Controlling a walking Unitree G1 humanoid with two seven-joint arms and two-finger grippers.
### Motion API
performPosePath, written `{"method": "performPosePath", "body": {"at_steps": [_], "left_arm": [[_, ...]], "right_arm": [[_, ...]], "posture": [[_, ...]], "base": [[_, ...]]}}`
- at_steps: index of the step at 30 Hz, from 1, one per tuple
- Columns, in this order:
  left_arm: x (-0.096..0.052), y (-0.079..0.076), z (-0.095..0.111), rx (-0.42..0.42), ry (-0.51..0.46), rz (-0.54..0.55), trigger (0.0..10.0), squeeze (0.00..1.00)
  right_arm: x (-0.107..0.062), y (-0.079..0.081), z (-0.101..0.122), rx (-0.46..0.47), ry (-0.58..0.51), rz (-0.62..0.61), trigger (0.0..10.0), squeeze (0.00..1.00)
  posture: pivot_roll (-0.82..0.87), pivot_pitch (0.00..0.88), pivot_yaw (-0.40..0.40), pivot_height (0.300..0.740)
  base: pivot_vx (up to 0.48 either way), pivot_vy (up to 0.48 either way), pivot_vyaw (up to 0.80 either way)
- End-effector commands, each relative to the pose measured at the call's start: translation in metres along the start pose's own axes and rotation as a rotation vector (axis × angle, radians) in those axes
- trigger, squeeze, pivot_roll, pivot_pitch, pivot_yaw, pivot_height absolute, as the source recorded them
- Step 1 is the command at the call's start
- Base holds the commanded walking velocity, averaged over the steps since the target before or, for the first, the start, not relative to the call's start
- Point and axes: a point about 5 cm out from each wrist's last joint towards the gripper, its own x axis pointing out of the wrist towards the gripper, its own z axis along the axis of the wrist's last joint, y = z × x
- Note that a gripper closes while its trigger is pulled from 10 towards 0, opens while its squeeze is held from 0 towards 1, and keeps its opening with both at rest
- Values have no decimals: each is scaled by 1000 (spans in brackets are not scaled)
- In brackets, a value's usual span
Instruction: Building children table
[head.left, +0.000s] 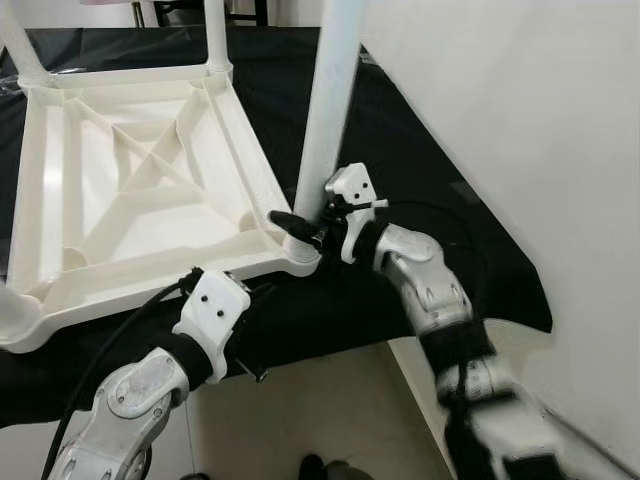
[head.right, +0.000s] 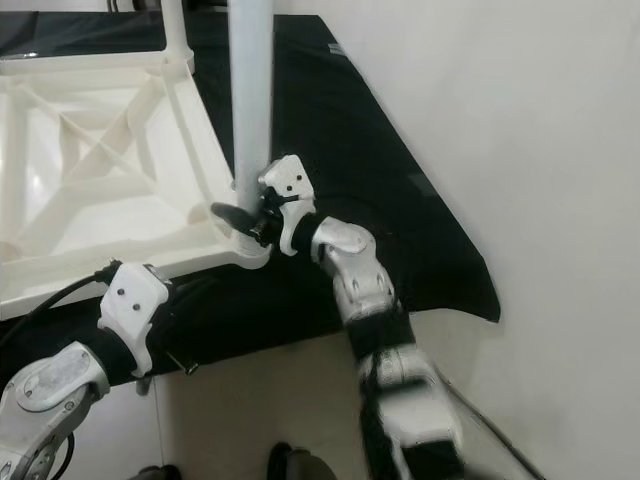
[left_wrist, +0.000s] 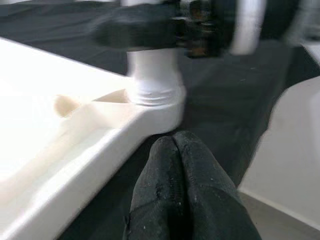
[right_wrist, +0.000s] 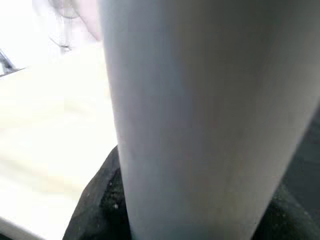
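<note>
The white plastic tabletop (head.left: 130, 190) lay upside down on a black cloth (head.left: 420, 210), ribbed underside up, so that its corner sockets faced upward to take the legs; that seemed the whole reason for its lying that way. At the corner socket (head.left: 298, 255) nearest the robot a white leg (head.left: 330, 100) stood upright, its foot seated in the socket; three more legs rose from the other corners.

The right gripper (head.left: 300, 226) sat just above that near socket with its black fingers closed around the base of the leg, as I judged it to turn or press the leg home; the right wrist view showed the leg close against the dark fingers. The left gripper (left_wrist: 175, 165) waited just below the same corner, beside the tabletop's edge, its fingers pressed together and holding nothing; I took it to be steadying or merely standing by.

The shallow ribbed bays of the underside held nothing at all; a white wall (head.left: 520, 120) stood just beyond the cloth, to the right of the socket.
</note>
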Motion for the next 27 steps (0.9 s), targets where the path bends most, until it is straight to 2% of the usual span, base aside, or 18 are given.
{"method": "performPosePath", "body": {"at_steps": [1, 4, 9, 10, 12, 13, 14, 15, 16, 17, 18, 19, 20, 23, 24, 25, 26, 27], "left_arm": [[-1, -1, -2, -4, 7, -19, 10000, 0], [2, -1, -1, -1, 0, -24, 10000, 0], [0, -1, -2, 2, 5, -18, 10000, 0], [0, 1, -2, 6, 7, -12, 10000, 0], [0, 2, -1, 7, 7, -8, 10000, 0], [0, 2, -1, 6, 5, -9, 10000, 0], [1, 1, -1, 4, 3, -13, 10000, 0], [1, -1, -1, 3, 3, -18, 10000, 0], [1, -1, -1, 3, 3, -18, 10000, 0], [2, -2, -1, 1, 3, -22, 10000, 0], [2, -2, -1, 0, 2, -23, 10000, 0], [2, -2, -1, 0, 2, -23, 10000, 0], [2, -2, -1, 0, 1, -20, 10000, 0], [2, -1, -1, 1, 1, -17, 10000, 0], [1, -1, -1, 3, 2, -13, 10000, 0], [1, -1, -1, 3, 2, -13, 10000, 0], [0, 0, 0, 7, 3, -5, 10000, 0], [0, 1, 0, 8, 4, -3, 10000, 0]], "right_arm": [[-13, -1, -40, -14, 222, -61, 0, 0], [-8, -5, -41, -27, 229, -60, 0, 0], [-6, -2, -39, -26, 231, -49, 0, 0], [-5, -1, -37, -25, 230, -46, 10000, 0], [-3, -1, -34, -20, 212, -34, 10000, 0], [0, 1, -27, 3, 175, 8, 10000, 224], [2, 3, -20, 28, 134, 57, 10000, 1000], [4, 5, -13, 42, 96, 115, 10000, 1000], [4, 5, -13, 42, 96, 115, 10000, 1000], [6, 7, -4, 40, 46, 190, 10000, 1000], [9, 7, 10, 34, -22, 341, 10000, 1000], [9, 7, 10, 34, -22, 341, 10000, 1000], [9, 7, 15, 34, -40, 406, 10000, 671], [9, 7, 17, 28, -48, 479, 10000, 671], [10, 6, 20, -2, -54, 553, 10000, 0], [10, 6, 20, -2, -54, 553, 10000, 0], [15, 1, 24, -26, -38, 656, 10000, 0], [18, -1, 25, -30, -32, 677, 10000, 0]], "posture": [[61, 209, -143, 740], [71, 207, -155, 740], [77, 210, -157, 740], [77, 210, -155, 740], [78, 211, -154, 740], [76, 213, -150, 740], [75, 212, -150, 740], [75, 212, -150, 740], [75, 212, -150, 740], [75, 212, -150, 740], [83, 213, -153, 740], [83, 213, -153, 740], [89, 212, -156, 740], [91, 212, -157, 740], [99, 212, -159, 740], [99, 212, -159, 740], [113, 215, -160, 740], [113, 215, -160, 740]], "base": [[0, 0, 0], [0, 0, 0], [0, 0, 0], [0, 0, 0], [0, 0, 0], [0, 0, 0], [0, 0, 0], [0, 0, 0], [0, 0, 0], [0, 0, 0], [0, 0, 0], [0, 0, 0], [0, 0, 0], [0, 0, 0], [0, 0, 0], [0, 0, 0], [0, 0, 0], [0, 0, 0]]}}
